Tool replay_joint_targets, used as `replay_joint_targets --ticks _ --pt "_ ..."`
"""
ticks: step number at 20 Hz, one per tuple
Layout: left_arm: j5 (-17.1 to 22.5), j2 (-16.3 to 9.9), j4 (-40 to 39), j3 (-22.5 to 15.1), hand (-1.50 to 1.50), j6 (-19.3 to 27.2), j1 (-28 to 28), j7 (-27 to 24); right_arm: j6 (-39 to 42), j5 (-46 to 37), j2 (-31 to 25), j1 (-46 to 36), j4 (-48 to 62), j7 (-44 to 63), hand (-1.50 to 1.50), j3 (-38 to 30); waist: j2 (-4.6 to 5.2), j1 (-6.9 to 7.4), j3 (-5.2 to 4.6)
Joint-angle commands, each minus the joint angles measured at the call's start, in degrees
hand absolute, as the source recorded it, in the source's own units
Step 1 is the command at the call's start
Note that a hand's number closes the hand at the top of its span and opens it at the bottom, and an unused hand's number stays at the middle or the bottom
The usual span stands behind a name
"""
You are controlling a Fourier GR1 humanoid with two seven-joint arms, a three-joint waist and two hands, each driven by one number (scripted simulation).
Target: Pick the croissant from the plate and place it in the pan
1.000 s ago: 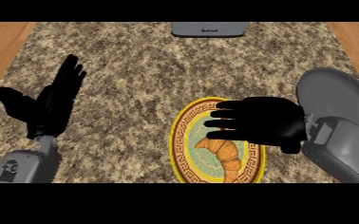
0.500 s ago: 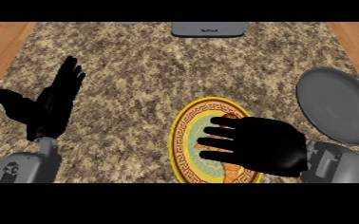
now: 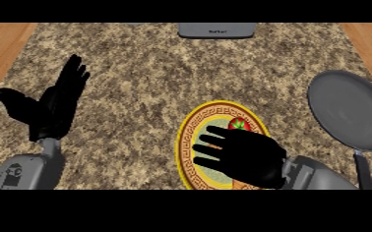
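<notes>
My right hand (image 3: 247,155) lies over the plate (image 3: 190,132) near the counter's (image 3: 152,78) front edge, fingers spread flat. Croissant almost wholly hidden beneath; an orange sliver shows below the hand. I can't tell if it's gripped. Pan (image 3: 341,110) at right edge holds nothing. Left hand (image 3: 58,103) rests open, left side.

A kitchen: speckled granite counter (image 3: 181,73), grey pan (image 3: 341,110), ornate gold-rimmed plate (image 3: 187,142).
</notes>
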State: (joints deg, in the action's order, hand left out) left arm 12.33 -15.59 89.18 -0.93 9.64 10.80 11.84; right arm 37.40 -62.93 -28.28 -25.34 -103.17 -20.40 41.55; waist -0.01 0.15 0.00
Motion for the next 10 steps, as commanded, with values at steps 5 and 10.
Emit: replay_joint_targets --ticks 5,10 --pt "-1.31 1.66 -3.13 2.25 0.0 -2.55 -0.77 -3.32 -0.36 -5.85 3.91 2.37 4.22 -3.86 -1.5 -1.71 0.03 -0.11 -0.01" --pt "0.38 -0.85 0.14 4.23 0.0 -4.24 0.92 3.53 -2.48 -10.23 8.57 -2.23 13.38 -5.62 -1.5 -1.6 0.05 0.17 0.0"
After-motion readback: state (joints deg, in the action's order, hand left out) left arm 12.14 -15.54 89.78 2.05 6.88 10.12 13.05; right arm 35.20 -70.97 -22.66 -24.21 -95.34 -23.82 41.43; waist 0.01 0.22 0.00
